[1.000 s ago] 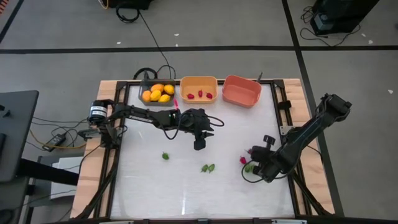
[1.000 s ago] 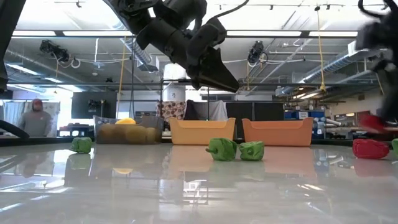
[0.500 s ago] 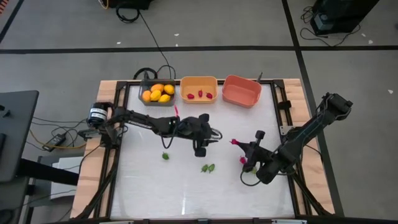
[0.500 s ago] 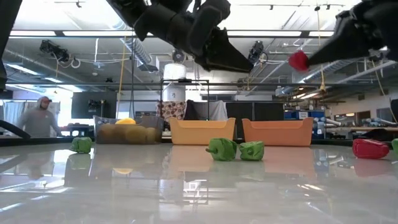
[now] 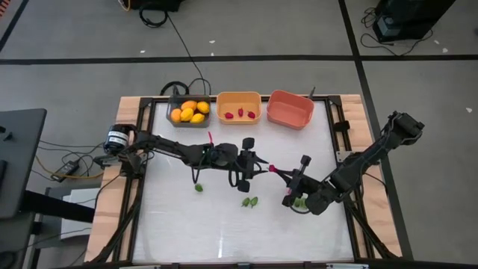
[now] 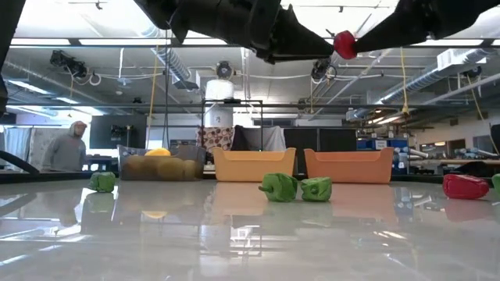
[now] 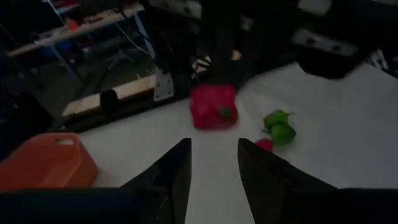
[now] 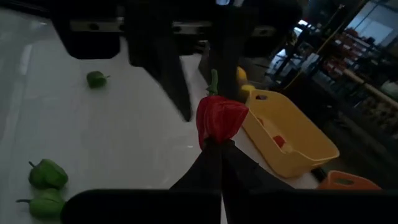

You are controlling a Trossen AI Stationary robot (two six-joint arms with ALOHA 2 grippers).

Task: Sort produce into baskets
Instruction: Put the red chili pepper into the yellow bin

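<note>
My right gripper (image 5: 276, 171) is shut on a red pepper (image 8: 220, 118), high above the table's middle (image 6: 344, 44). My left gripper (image 7: 214, 155) is open and level. It faces the pepper from the left, with its tips (image 6: 322, 51) just short of it. Green peppers lie on the table (image 5: 199, 187) (image 5: 250, 202) (image 5: 299, 202), and another red pepper (image 6: 465, 186) lies at the right. At the far edge stand the dark grey basket (image 5: 176, 103) with yellow fruits, the orange basket (image 5: 239, 96) with red bits, and the salmon basket (image 5: 290, 110). My right gripper pinches the red pepper's end opposite its green stem (image 8: 216, 140) between its two fingertips. The fingers come from the table's right, slanting slightly down. The pepper is lifted clear, with its stem (image 8: 214, 81) pointing away from the fingers.
The table's wooden frame (image 5: 112, 187) runs around the white top. A person (image 6: 72, 145) walks in the room behind the table, at the far left of the low view. Cables lie on the floor beyond the far edge.
My right gripper has lifted the red pepper well above the table and carried it toward the table's left, up to my left gripper. My left gripper has tipped up from slanting down to nearly level and gone a little toward the right.
</note>
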